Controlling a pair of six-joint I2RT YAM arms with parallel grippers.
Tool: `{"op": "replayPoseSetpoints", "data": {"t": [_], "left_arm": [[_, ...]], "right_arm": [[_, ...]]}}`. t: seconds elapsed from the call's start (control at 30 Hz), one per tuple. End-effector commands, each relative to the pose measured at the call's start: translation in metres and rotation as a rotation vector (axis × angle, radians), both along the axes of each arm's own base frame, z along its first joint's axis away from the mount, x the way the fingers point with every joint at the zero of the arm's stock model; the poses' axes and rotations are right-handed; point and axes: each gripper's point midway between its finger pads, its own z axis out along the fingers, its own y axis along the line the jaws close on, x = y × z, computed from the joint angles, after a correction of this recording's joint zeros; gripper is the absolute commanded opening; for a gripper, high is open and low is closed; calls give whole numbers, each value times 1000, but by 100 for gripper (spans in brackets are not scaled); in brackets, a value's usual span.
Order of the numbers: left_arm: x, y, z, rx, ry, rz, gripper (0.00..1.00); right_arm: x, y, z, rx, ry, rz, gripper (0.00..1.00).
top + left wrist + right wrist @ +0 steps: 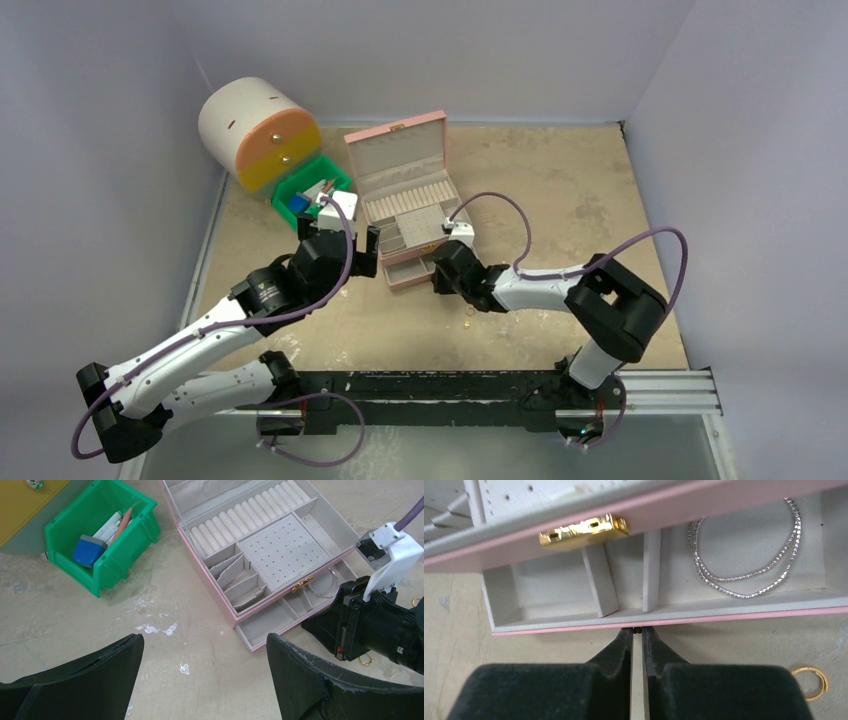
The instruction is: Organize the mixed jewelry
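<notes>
The pink jewelry box stands open at the table's middle with its lower drawer pulled out. My right gripper is shut on the lower drawer's small pull, right at the drawer's front edge. A silver chain lies in the drawer's right compartment. A gold ring lies on the table to the right of my right gripper. Small gold pieces lie on the table near the right arm. My left gripper is open and empty over bare table, left of the drawer.
A green bin holding a blue block and pens stands left of the box. A round white, orange and yellow drawer unit stands at the back left. Grey walls enclose the table on three sides.
</notes>
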Motion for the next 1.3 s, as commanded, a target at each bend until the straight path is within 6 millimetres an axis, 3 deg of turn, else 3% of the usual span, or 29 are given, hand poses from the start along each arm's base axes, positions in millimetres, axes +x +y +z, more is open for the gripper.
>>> {"op": "replayPoseSetpoints", "data": {"t": [0.0,0.5,1.0,1.27], "left_arm": [[4,-2,22,-38,-46,10,93],[4,-2,22,-37,-46,11,93],[4,-1,21,-31,-45,13,93],[4,-1,22,-33,-45,14,93]], "right_arm": [[27,12,25,5,-91,-30,4],[57,13,30,-8,-133,-97,6],[76,23,41,47,-158,-124,25],[77,27,41,75,-167,-122,27]]}}
